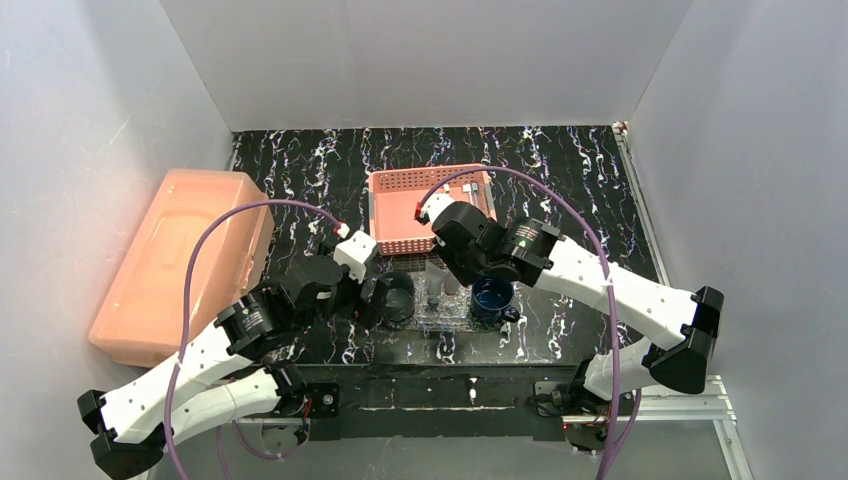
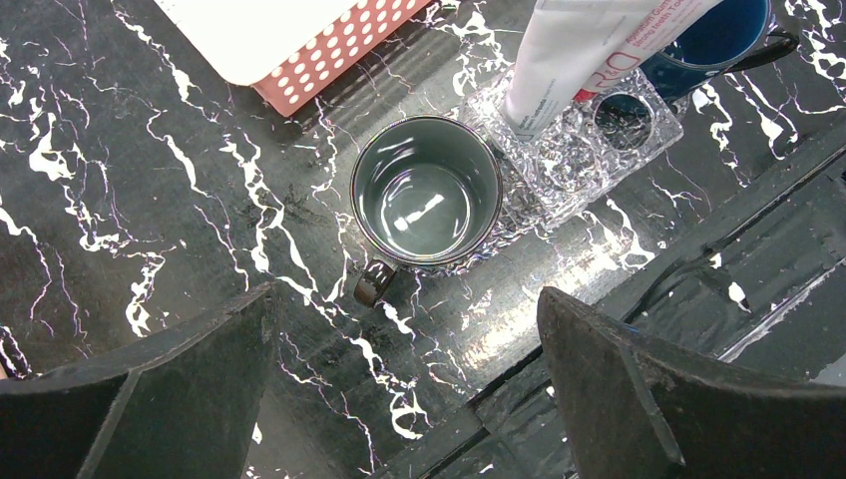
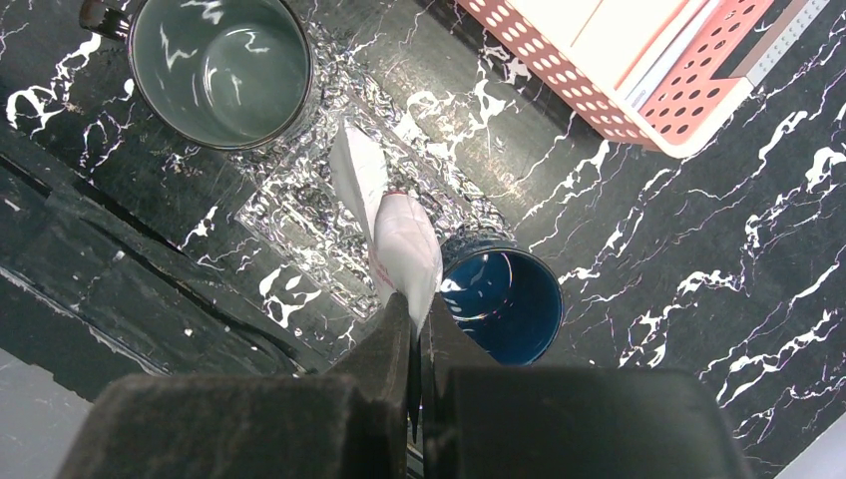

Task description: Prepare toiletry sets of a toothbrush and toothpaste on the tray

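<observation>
My right jaws: clamped on toothpaste tube point(image 3: 404, 249), long axis near upright | tray point(image 3: 299, 205): directly below them, between grey mug point(image 3: 219, 70) and blue mug point(image 3: 504, 299) | my left jaws: apart, off-side over grey mug.

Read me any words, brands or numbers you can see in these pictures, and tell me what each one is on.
Toothpaste tube, left wrist view: red logo letters and small grey lines of print, too blurred and cut off to read with confidence.
No other readable text, number or sign shows in any view.
</observation>
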